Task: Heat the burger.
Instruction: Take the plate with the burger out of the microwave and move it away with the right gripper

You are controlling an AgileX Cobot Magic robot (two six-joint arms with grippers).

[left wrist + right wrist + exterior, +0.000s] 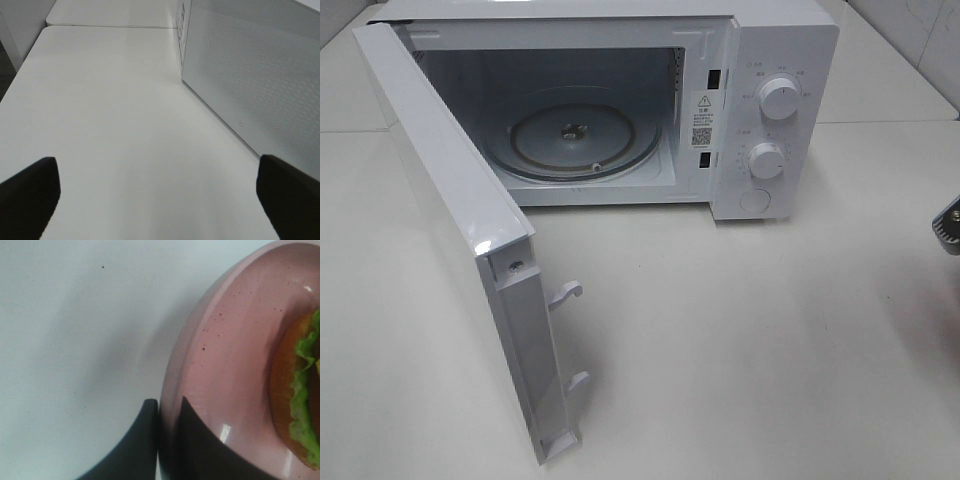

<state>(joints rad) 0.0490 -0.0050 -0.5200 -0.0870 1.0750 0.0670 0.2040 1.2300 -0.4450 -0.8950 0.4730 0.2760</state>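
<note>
Right fingers (167,440) pinching narrow on the rim of the pink plate (225,365), one dark finger lying on the outside of the rim, the other pressing on the inner slope. Sitting further in on that plate, past the inner finger and apart from it: the burger (295,405), golden-brown bun edge and frilly green lettuce showing at the frame's border, only partly in view. Lying beyond the outer finger: bare white counter (75,340) with a soft shadow.

Left fingers (150,200) standing wide apart, two dark tips poking in at either lower corner of the left wrist view, gripping nothing, hovering over plain white counter. Running alongside one fingertip: the perforated grey-white face of the microwave's open door, close to it.

Seen from the high camera: microwave (760,100) resting toward the back of the counter, door (460,250) swinging fully open toward the left, latch hooks sticking out of its edge. Lying inside the cavity: the round glass turntable (575,140), carrying nothing. Sitting on the right-hand panel: two white knobs (779,98), one above the other. Peeking in at the right border of that view: a small bit of the right arm (950,225); plate and burger falling outside that view.
</note>
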